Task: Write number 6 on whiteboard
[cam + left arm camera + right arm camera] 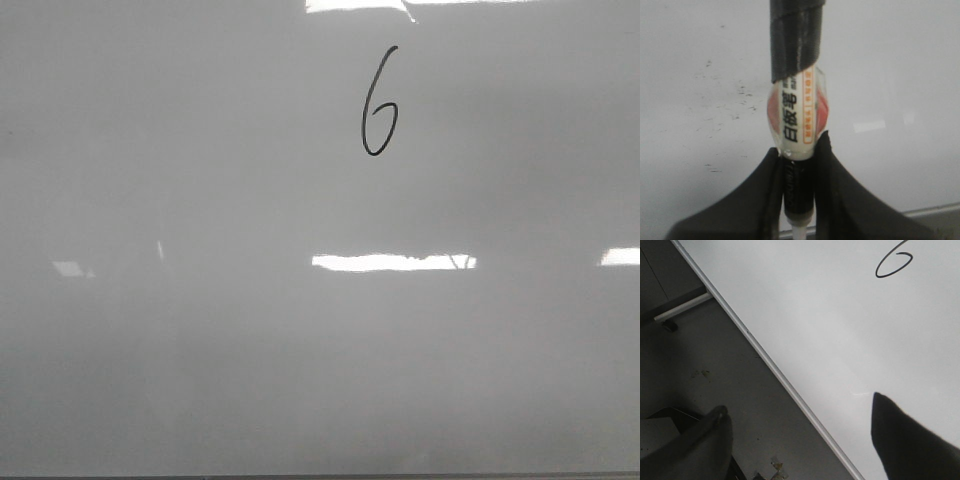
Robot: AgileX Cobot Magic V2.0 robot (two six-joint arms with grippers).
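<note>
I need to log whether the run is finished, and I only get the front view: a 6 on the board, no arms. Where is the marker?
Observer: The left hand holds the whiteboard marker, shut on its barrel, in the left wrist view.
Operator: Is the tip on the board?
Observer: Cannot tell; that end of the marker is a bare white neck and it runs out of the picture. The whiteboard behind it carries faint dark specks.
Operator: And the right hand?
Observer: The right hand is open and empty, straddling the whiteboard's edge, with the number 6 far from its fingers.
</note>
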